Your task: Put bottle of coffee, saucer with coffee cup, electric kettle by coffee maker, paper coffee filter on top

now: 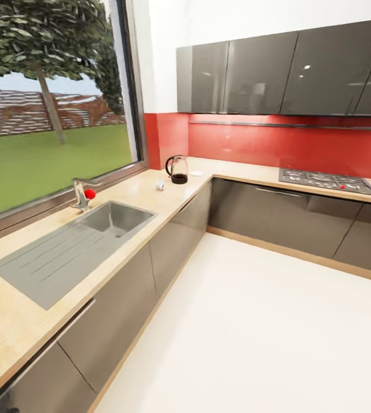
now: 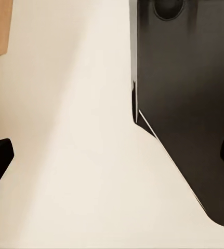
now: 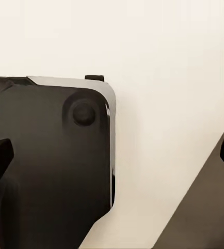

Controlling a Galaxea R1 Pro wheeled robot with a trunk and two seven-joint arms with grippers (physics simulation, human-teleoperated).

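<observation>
From my head camera, the electric kettle stands in the counter corner at about 12 o'clock, on the wooden countertop. At 1 o'clock from it lies a small white disc, maybe the saucer, and at 7 o'clock a small white thing, perhaps the coffee cup; both are too small to be sure. The sink with its faucet is at 9 o'clock, the stove at 2 o'clock.

In my left wrist view, my left gripper hangs over the pale floor with fingertips far apart, holding nothing.

In my right wrist view, my right gripper is also spread and empty, above my dark base.

I think the risk is in the approach: if I drive too close, my base may hit the cabinets.
</observation>
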